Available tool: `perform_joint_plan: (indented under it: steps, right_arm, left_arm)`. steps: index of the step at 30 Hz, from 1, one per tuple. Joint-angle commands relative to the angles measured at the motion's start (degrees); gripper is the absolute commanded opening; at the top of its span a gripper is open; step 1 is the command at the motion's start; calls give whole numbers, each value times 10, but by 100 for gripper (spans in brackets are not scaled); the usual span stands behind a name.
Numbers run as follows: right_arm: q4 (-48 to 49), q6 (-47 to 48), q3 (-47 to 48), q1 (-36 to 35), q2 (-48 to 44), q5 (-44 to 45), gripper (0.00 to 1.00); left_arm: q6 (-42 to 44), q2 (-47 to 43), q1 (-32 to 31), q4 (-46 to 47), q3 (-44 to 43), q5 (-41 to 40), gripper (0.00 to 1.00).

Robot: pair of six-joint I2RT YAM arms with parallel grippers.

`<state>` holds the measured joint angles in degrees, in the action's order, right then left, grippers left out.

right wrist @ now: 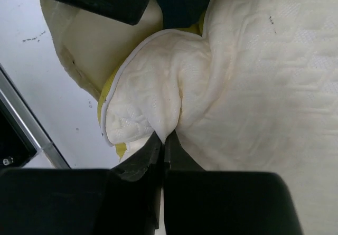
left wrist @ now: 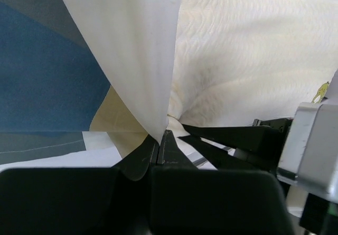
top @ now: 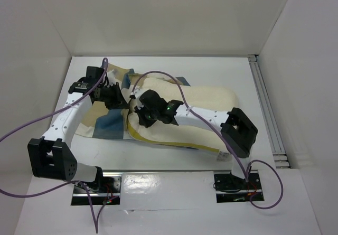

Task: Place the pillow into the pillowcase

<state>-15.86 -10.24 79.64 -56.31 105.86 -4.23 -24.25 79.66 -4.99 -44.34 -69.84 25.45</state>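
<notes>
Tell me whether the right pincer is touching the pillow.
Touching. The right wrist view shows the right pincer shut, with a fold of the pillow pinched between its tips.

Our left end effector and right end effector were clamped shut.
The left pinched the pillowcase, the right the pillow; our left arm and right arm angled inward from outward-bent elbows, wrists nearly meeting.

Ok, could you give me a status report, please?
Left gripper shut on blue-and-tan checked fabric pillowcase lining. Right gripper shut on soft cream-white quilted pillow fold. Pillow mostly outside case.
</notes>
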Motion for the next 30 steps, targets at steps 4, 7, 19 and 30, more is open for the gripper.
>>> perform_joint_plan:
  steps: [4,7,19,30]
  right_arm:
    - [-17,-14,83,45,-14,41,0]
    - [-61,-27,137,65,15,47,0]
    - [-72,-67,249,76,167,40,0]
    - [53,-132,47,115,-21,-40,79]
  left_arm:
    - [9,-43,3,-6,15,42,0]
    - [15,-50,3,-6,20,49,0]
    - [1,-55,3,-16,-24,112,0]
    - [-34,5,15,5,-63,89,57]
